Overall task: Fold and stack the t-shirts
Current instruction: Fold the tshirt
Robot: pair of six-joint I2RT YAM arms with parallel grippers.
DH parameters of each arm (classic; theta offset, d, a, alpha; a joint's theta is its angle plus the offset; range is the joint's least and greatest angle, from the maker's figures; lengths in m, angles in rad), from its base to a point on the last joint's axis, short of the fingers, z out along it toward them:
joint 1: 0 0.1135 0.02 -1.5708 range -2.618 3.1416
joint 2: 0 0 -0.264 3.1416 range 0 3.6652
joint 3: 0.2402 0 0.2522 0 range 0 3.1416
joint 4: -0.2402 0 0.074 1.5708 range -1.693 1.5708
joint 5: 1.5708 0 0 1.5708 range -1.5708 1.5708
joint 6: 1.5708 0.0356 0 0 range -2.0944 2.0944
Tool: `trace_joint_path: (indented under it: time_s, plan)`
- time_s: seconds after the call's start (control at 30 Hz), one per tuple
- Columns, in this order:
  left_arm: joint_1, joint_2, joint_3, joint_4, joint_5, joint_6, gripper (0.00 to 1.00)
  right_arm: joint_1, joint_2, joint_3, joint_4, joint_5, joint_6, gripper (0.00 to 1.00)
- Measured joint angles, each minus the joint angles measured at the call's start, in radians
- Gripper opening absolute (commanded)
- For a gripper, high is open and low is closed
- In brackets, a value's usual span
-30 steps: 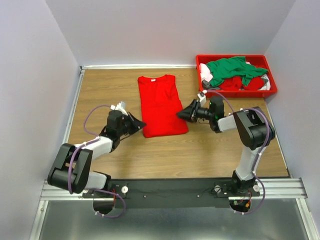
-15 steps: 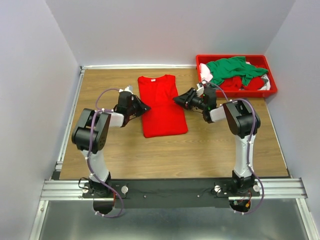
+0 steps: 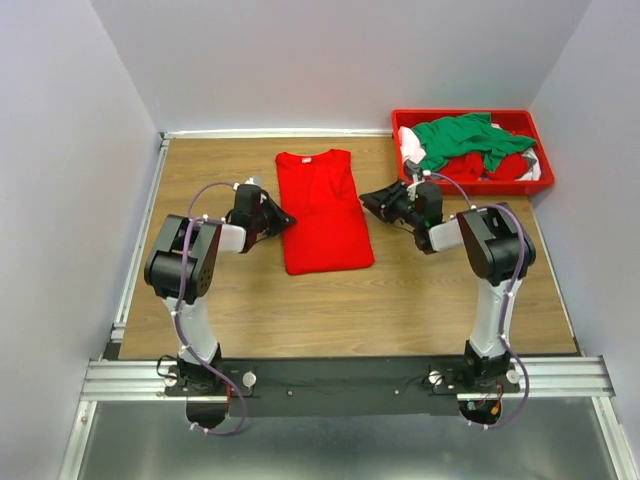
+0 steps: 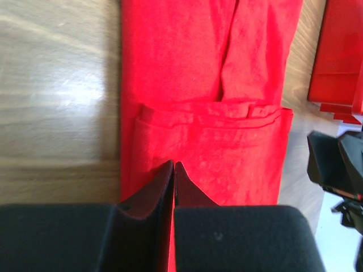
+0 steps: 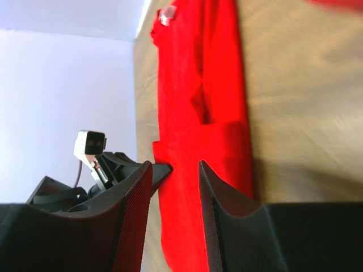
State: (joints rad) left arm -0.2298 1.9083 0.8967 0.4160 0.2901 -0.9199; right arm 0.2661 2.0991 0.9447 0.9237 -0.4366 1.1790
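Two end effectors flank a red t-shirt [image 3: 322, 210] that lies flat on the counter [image 3: 220, 290]. The shirt is folded into a long narrow strip with its collar toward the far wall.

The left end effector [image 3: 289, 219] points at the strip's left edge, roughly midway along its length. In the left wrist view its two fingers [image 4: 150, 195] are clenched against each other, with only a thin red sliver showing between them. Their tips lie over the red cloth. Whether any cloth is actually pinched there cannot be told. The same view shows a layered fold running across the shirt beyond the fingertips.

The right end effector [image 3: 366, 199] sits at the strip's right edge, slightly nearer the collar end than the left one. In its own wrist view its fingers [image 5: 133, 209] stand apart, released. Through the gap between them show the red cloth and the tip of the left end effector on the shirt's other side.

A red bin [image 3: 465, 113] stands at the far right corner of the counter, apart from the flat shirt. It holds a loose heap, with a green shirt [image 3: 465, 135] on top and red shirts [image 3: 462, 166] under it. White cloth [image 3: 410, 146] shows at the bin's left end.
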Motion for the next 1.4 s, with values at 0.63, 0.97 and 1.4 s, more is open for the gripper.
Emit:
trace_joint_path:
  time_s: [0.63,0.97,1.4]
  plan:
    - [0.008,-0.417,-0.261,-0.159,-0.098,0.103,0.29,0.164,-0.146,-0.032,-0.185,0.08,-0.035,0.46]
    - [0.008,-0.759,-0.267,-0.286,-0.2,0.166,0.49,0.167,0.001,0.004,-0.176,0.229,0.018,0.45]
    - [-0.055,-0.953,-0.374,-0.526,-0.2,0.204,0.51,0.219,-0.3,-0.364,-0.194,0.359,0.006,0.46]
